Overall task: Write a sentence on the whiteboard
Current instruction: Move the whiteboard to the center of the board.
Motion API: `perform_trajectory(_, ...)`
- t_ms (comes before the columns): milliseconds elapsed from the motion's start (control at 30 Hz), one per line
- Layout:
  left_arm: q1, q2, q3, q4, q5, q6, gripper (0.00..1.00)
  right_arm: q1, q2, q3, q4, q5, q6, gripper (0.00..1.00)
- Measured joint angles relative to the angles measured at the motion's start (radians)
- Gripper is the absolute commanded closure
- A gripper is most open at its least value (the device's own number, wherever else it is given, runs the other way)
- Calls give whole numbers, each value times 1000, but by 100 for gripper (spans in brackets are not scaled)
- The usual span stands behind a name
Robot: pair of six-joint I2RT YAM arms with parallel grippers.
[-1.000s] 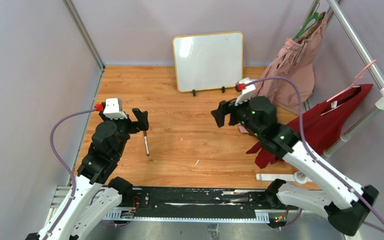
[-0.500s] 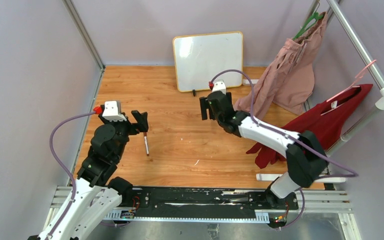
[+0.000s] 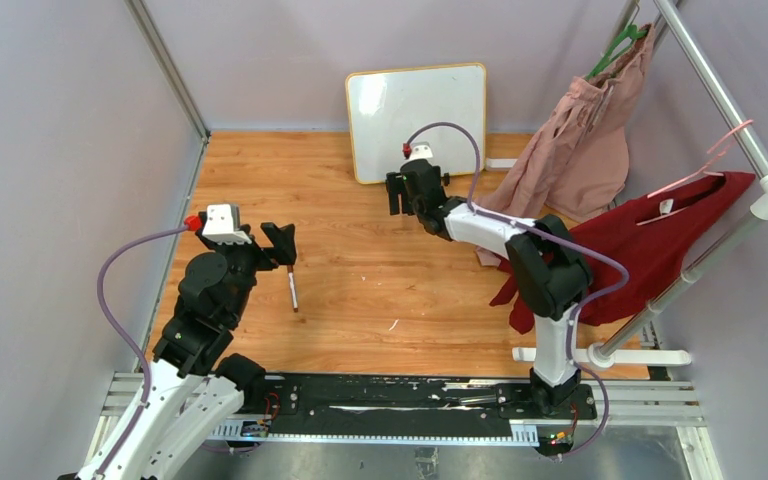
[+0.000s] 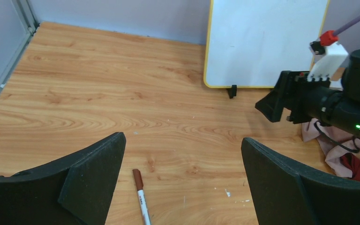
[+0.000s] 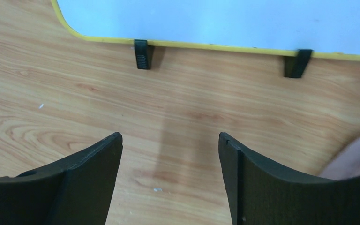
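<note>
The whiteboard [image 3: 417,120] with a yellow-orange frame stands on two black feet against the back wall; its face is blank and no sentence shows on it. It also shows in the left wrist view [image 4: 267,42] and the right wrist view [image 5: 225,18]. A marker [image 3: 292,291] with a reddish-brown cap lies on the wooden floor; in the left wrist view [image 4: 141,197] it lies between the jaws, near the left one. My left gripper [image 3: 282,246] is open above it and empty. My right gripper [image 3: 398,193] is open and empty, close in front of the board's lower left part.
A pink garment [image 3: 585,125] hangs on a rail at the back right. A red garment [image 3: 650,245] hangs lower on the right and drapes onto the floor. A metal rack pole [image 3: 710,90] runs along the right side.
My right arm has stretched forward and to the left, bringing its gripper down from high above the floor to near the whiteboard's foot. The left arm and marker stayed put.
</note>
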Motion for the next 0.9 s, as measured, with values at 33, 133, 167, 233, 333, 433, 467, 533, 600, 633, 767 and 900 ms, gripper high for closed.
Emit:
perform_trajectory(33, 0, -2, -2, 3, 0, 0, 0, 0, 28, 25, 4, -8, 1, 22)
perform_trajectory(133, -4, -2, -2, 5, 0, 0, 0, 0, 95, 82, 7, -23, 8, 23)
perform_trajectory(167, -6, -2, -3, 6, 0, 0, 0, 0, 117, 103, 6, -27, 12, 23)
perform_trajectory(233, -10, -2, -3, 9, 1, 0, 0, 0, 153, 139, 5, -29, 21, 24)
perform_trajectory(333, -14, -2, -3, 9, 1, 0, 0, 0, 207, 204, -5, -29, 38, 26)
perform_trajectory(433, -14, -2, -3, 9, 1, 0, 0, 0, 257, 273, -19, -33, 55, 28)
perform_trajectory(467, -14, -2, -3, 9, 1, 1, 0, 0, 273, 294, -24, -34, 60, 28)
perform_trajectory(533, -15, -2, -3, 9, 0, 1, 0, 0, 296, 324, -33, -35, 66, 29)
perform_trajectory(600, -16, -2, -3, 9, 0, 1, 0, 0, 325, 359, -48, -35, 75, 32)
perform_trajectory(633, -18, -2, -3, 9, 0, 1, 0, 0, 337, 370, -55, -35, 79, 33)
perform_trajectory(767, -24, -2, -3, 9, -1, 1, 0, 0, 377, 407, -87, -32, 91, 37)
perform_trajectory(900, -28, -2, -3, 9, -2, 2, 0, -2, 412, 438, -109, -32, 99, 41)
